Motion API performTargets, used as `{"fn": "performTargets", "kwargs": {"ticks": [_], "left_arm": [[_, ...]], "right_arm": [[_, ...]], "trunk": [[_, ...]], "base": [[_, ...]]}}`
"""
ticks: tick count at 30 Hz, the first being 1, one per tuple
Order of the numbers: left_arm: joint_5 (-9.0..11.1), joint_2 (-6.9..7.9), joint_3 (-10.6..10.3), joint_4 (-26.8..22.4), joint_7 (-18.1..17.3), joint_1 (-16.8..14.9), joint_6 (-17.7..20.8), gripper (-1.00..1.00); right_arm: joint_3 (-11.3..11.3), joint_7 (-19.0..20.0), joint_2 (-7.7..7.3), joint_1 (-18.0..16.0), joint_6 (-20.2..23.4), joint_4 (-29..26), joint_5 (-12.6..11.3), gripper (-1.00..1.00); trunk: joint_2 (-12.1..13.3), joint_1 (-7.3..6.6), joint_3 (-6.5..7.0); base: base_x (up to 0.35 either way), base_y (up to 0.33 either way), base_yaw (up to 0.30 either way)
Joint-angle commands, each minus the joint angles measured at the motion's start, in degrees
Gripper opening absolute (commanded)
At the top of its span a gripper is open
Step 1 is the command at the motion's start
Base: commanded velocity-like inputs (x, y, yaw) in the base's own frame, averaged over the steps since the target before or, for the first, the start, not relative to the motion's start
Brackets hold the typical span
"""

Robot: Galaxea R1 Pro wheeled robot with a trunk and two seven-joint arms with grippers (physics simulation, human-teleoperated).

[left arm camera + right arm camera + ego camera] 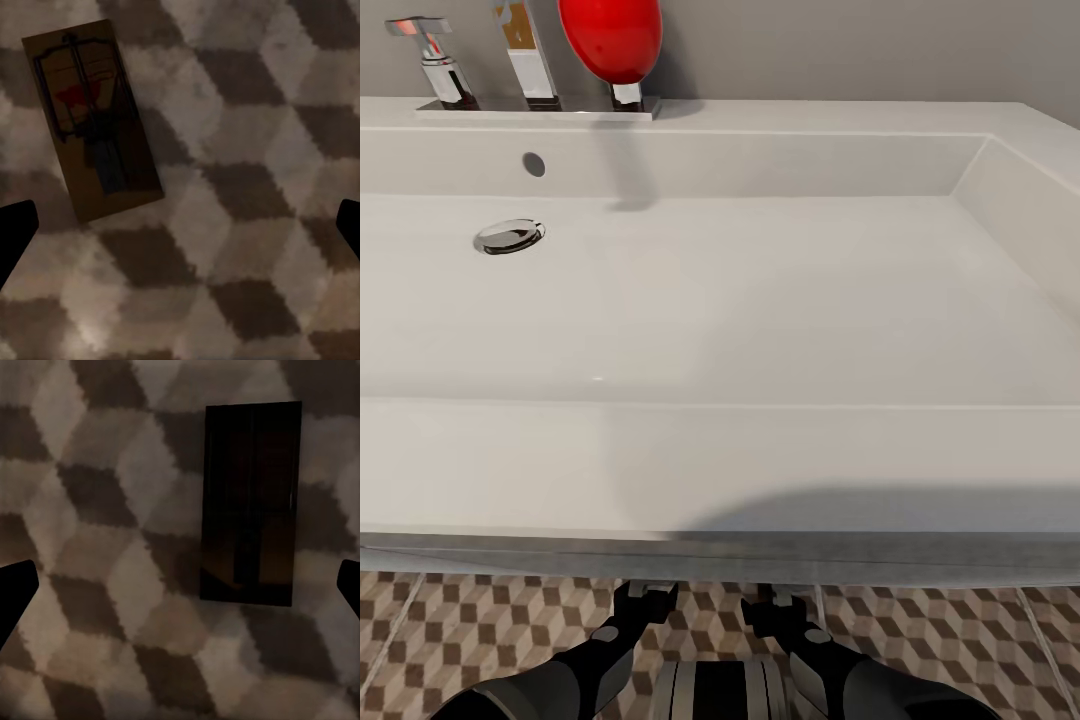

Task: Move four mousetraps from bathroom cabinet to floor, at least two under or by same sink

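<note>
The wide white sink [720,460] spreads across the head view, with its round drain [509,236] and chrome tap [530,55]. Both arms reach under its front edge, the left arm [630,620] and the right arm [790,625], over the cube-patterned bathroom floor [480,620]. In the left wrist view a brown mousetrap [94,120] with wire parts lies flat on the tiles, off to one side of my open left gripper [180,232]. In the right wrist view a second mousetrap [251,502], dark in shadow, lies flat on the tiles ahead of my open right gripper [180,592]. Neither gripper holds anything.
A red rounded object [612,40] stands on the sink's back ledge beside the tap and a chrome handle [435,60]. The sink's front edge hangs low over both wrists. A grey wall runs behind.
</note>
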Motion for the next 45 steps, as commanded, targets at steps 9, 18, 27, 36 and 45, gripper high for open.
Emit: {"fn": "performTargets", "kwargs": {"ticks": [9, 18, 27, 36, 45], "left_arm": [[0.4, -0.02, -0.5, 0.1, 0.1, 0.0, -0.2, 1.00], [0.4, 0.02, -0.5, 0.1, 0.1, 0.0, -0.3, 1.00], [0.4, 0.15, -0.5, 0.1, 0.1, 0.0, -0.6, 1.00], [0.4, 0.21, -0.5, 0.1, 0.1, 0.0, -0.8, 1.00], [0.5, 0.22, -0.5, 0.1, 0.1, 0.0, -0.8, 1.00]], "right_arm": [[0.0, 0.0, 0.00, -0.1, -0.3, 0.2, 0.2, 1.00], [0.0, 0.0, 0.00, -0.1, -0.3, 0.2, 0.1, 1.00], [0.0, 0.0, 0.00, -0.1, -0.3, 0.2, 0.2, 1.00], [0.0, 0.0, 0.00, -0.1, -0.4, 0.2, 0.2, 1.00], [0.1, 0.0, 0.00, -0.1, -0.5, 0.2, 0.2, 1.00]], "trunk": [[0.0, -0.01, -0.03], [0.0, -0.01, -0.03], [0.0, -0.01, -0.03], [0.0, -0.01, -0.03], [0.0, -0.01, -0.03]], "base": [[0.000, 0.000, 0.000], [0.000, 0.000, 0.000], [0.000, 0.000, 0.000], [0.000, 0.000, 0.000], [0.000, 0.000, 0.000]]}}
